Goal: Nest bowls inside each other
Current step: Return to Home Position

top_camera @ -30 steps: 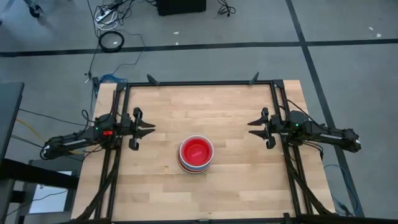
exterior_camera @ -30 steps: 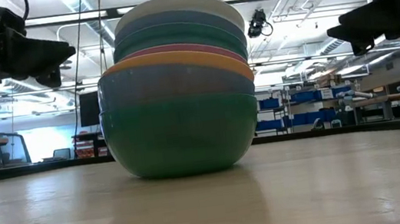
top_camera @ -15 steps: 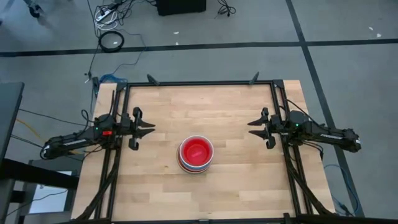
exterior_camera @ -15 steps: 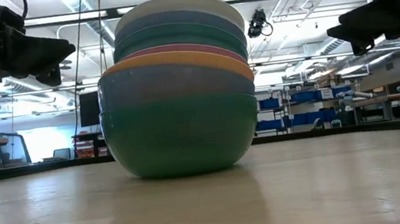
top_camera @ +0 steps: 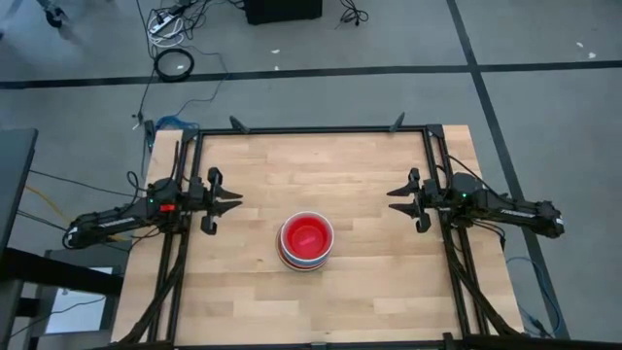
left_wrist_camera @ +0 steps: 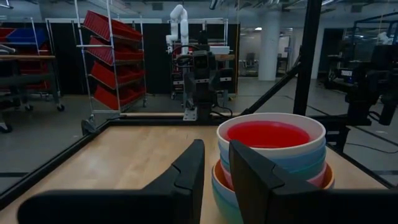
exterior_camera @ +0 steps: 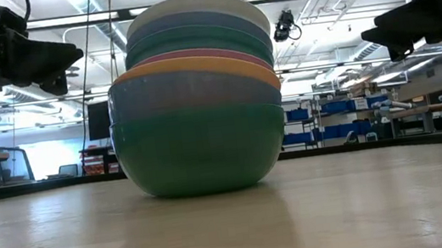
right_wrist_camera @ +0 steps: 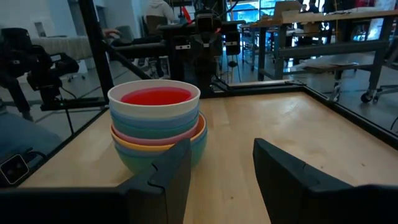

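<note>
The bowls stand as one nested stack (top_camera: 306, 241) near the middle of the table, a little toward its near edge. A green bowl (exterior_camera: 199, 152) at the bottom rests on the wood; blue, orange, pink, teal, blue and white rims rise above it, and a small red-pink bowl (left_wrist_camera: 270, 134) sits innermost. My left gripper (top_camera: 236, 201) hovers at the table's left side, fingers a small gap apart, holding nothing (left_wrist_camera: 216, 165). My right gripper (top_camera: 394, 199) hovers at the right side, open and holding nothing (right_wrist_camera: 222, 163). Both point level toward the stack, well clear of it.
A black frame (top_camera: 311, 129) runs along the table's far edge and down both sides. Bare wood (top_camera: 311, 170) lies all round the stack. Beyond the table stand shelves, racks and another robot arm (left_wrist_camera: 179, 18); a person (right_wrist_camera: 163, 9) shows in the room in the right wrist view.
</note>
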